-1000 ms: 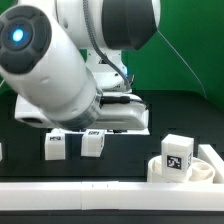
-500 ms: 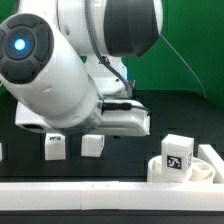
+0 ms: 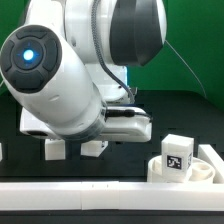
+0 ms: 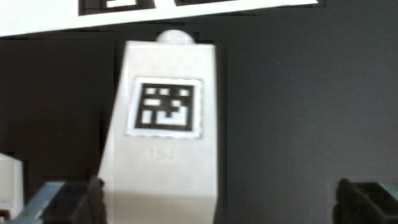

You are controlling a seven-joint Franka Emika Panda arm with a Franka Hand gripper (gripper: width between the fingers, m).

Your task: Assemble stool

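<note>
Black table [image 4: 302, 100], leg [image 4: 166, 125] lies between the wide-open, empty jaws of my gripper [image 4: 208, 198], long axis across their closing line, off-centre

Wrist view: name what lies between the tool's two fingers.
A tagged white stool leg lies between the open tool's fingers, close to one of them; the wrist view shows it.

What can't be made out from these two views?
- Exterior view: arm hides the gripper and the tops of two legs.
- Exterior view: seat's base behind the wall strip.
- Wrist view: one end of the tagged leg and the fingers cut off by the frame edge.
</note>
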